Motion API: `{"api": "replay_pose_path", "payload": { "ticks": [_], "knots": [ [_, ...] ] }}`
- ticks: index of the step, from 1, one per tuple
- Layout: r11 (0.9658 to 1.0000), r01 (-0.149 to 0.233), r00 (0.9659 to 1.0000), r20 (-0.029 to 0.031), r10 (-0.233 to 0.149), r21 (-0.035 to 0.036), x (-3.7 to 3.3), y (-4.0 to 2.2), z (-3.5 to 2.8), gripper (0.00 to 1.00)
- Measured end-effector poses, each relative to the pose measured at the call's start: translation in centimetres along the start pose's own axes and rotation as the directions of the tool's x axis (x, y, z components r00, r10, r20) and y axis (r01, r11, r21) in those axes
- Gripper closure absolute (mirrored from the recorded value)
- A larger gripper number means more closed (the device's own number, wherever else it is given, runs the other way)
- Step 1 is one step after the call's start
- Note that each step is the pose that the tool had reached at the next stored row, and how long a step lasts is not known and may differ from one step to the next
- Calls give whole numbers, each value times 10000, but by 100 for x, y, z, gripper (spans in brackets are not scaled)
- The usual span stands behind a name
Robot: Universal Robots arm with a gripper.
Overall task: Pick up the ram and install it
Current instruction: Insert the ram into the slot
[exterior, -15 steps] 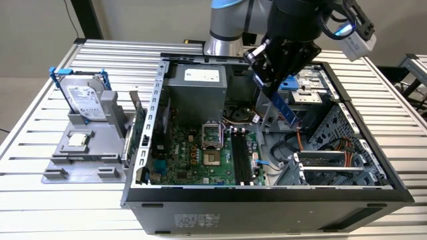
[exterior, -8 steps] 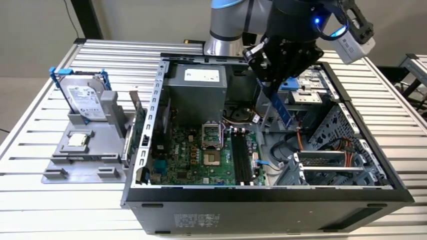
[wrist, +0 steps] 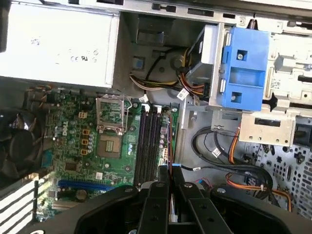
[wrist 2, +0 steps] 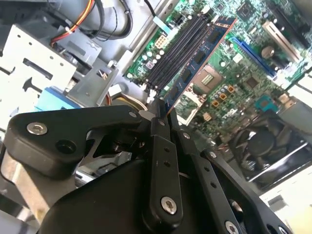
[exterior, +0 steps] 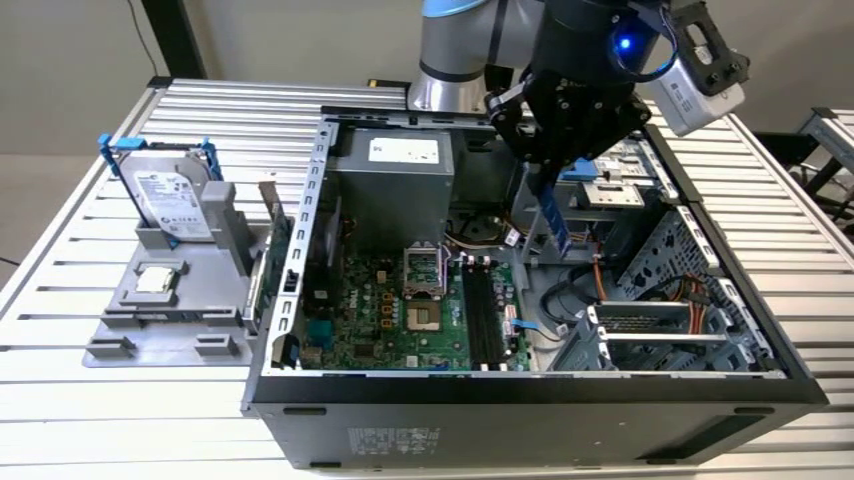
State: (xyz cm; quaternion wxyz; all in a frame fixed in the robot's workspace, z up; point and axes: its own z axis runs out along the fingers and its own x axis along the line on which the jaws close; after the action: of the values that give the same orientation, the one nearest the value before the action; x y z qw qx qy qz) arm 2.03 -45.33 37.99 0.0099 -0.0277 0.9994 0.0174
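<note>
My gripper (exterior: pixel 554 162) hangs over the open computer case (exterior: pixel 534 385) and is shut on the ram (exterior: pixel 553 215), a long thin blue circuit-board stick with dark chips that points down toward the motherboard. In the second wrist view the ram (wrist 2: pixel 197 61) runs out from between the black fingers (wrist 2: pixel 161 146) and lies alongside the black memory slots (wrist 2: pixel 175 51), a little above them. Those memory slots (wrist: pixel 148 141) lie just ahead of the gripper (wrist: pixel 169 170) in the first wrist view. The memory slots (exterior: pixel 483 315) sit below and to the exterior view's left of the ram.
A silver hard drive in a blue-handled frame (exterior: pixel 174 200) stands on a grey holder at the exterior view's left, with a bracketed card (exterior: pixel 267 250) beside the case wall. Inside the case are the power supply (exterior: pixel 394 180), the CPU socket (wrist: pixel 109 146), a blue drive caddy (wrist: pixel 243 73) and loose cables (wrist: pixel 229 151).
</note>
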Motion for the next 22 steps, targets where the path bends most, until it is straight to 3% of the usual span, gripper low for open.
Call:
{"api": "replay_pose_path", "payload": {
  "ticks": [3, 8, 22],
  "knots": [
    [9993, -367, 9993, 12, 367, 6, 0, 0, 3, 100],
    [9992, -400, 9992, 15, 400, 4, 0, 0, 12, 100],
    [9992, -401, 9992, 14, 401, 7, -36, -11, 257, 100]
  ]
}}
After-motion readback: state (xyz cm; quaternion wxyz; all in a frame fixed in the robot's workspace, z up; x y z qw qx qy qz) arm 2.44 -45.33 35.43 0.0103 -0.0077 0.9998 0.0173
